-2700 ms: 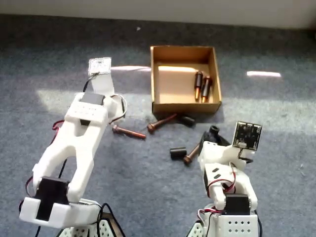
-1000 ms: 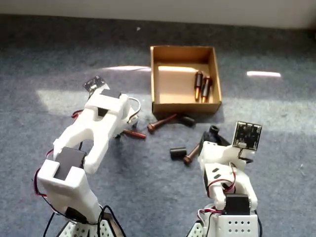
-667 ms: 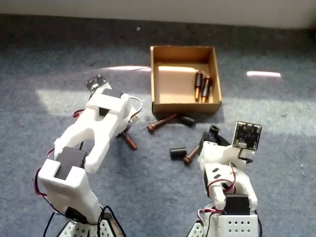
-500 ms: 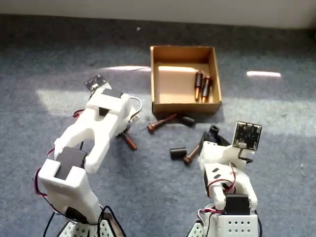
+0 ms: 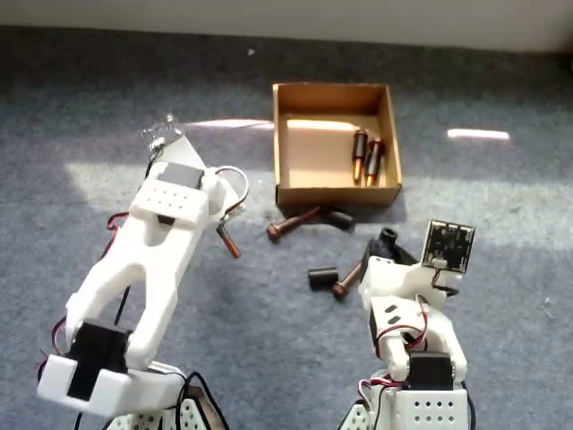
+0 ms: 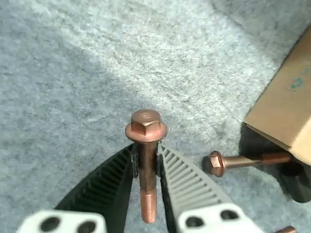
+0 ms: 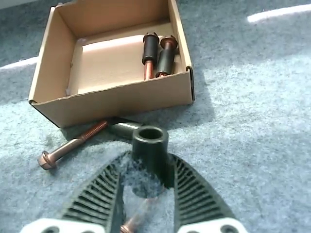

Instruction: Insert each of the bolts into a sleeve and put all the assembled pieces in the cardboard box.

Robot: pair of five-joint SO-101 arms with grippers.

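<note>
My left gripper (image 6: 146, 154) is shut on a copper bolt (image 6: 146, 127) and holds it by the shank above the carpet, head pointing away from the wrist; the same bolt (image 5: 227, 240) hangs left of the cardboard box (image 5: 285, 148). In front of the box, my right gripper (image 7: 148, 164) is shut on an upright black sleeve (image 7: 150, 141), which shows again as the sleeve (image 5: 387, 240). Two assembled pieces (image 5: 366, 157) lie in the box. A loose bolt (image 5: 291, 222) and sleeve (image 5: 338, 218) lie by the box front. Another sleeve (image 5: 322, 277) and bolt (image 5: 347, 279) lie near the right arm.
The box wall (image 7: 121, 99) stands just beyond the held sleeve. The loose bolt (image 6: 238, 161) lies at the box corner (image 6: 286, 111). Grey carpet stretches open to the left of the left arm and to the right of the box.
The left arm closed on the bolt that lay on the carpet, turned it and lifted it off the carpet. The right arm has kept still with its sleeve.
</note>
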